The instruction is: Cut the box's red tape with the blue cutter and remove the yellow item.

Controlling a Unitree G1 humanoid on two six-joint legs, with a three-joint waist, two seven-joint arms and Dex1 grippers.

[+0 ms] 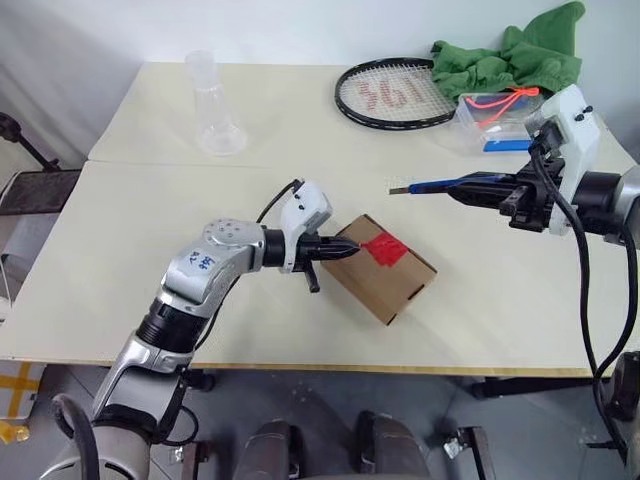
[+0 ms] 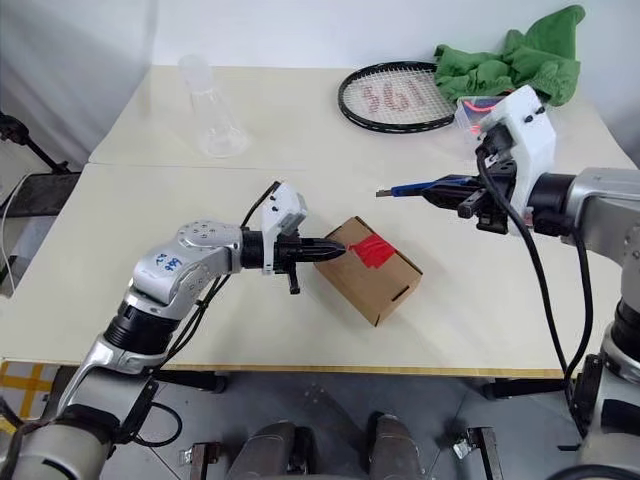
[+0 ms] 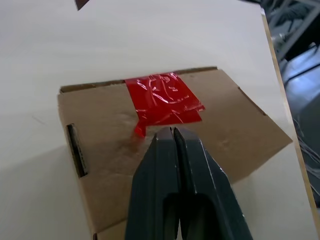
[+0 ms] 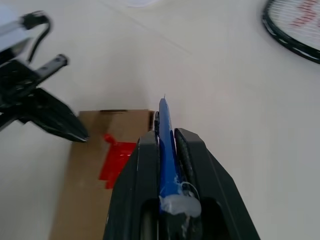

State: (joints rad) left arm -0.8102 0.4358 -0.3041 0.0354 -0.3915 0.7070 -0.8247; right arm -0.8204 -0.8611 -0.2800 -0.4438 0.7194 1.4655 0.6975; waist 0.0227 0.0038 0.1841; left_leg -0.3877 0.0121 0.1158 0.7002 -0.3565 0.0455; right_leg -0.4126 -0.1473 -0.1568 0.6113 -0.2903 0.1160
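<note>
From the head views, the box point(image 1: 380, 268) lies closed near the front edge of the table point(image 1: 300, 110), turned askew, with bare tabletop open to its left and behind it; the red tape point(image 1: 385, 249) crosses its top seam. The left gripper point(image 1: 345, 250), jaws pressed together, has its tip over the box's top, by the tape's loose end. The right gripper point(image 1: 480, 186) hovers above the table to the box's right, pinching the blue cutter point(image 1: 440, 185), blade end toward the left. A clear plastic container point(image 1: 492, 122) sits at the far right, partly hidden by the right wrist; its contents are hard to read. The left wrist view shows closed fingers point(image 3: 165, 165) over crumpled tape. In the right wrist view, the cutter point(image 4: 166, 145) points past the box's corner; nothing inside the box can be seen.
</note>
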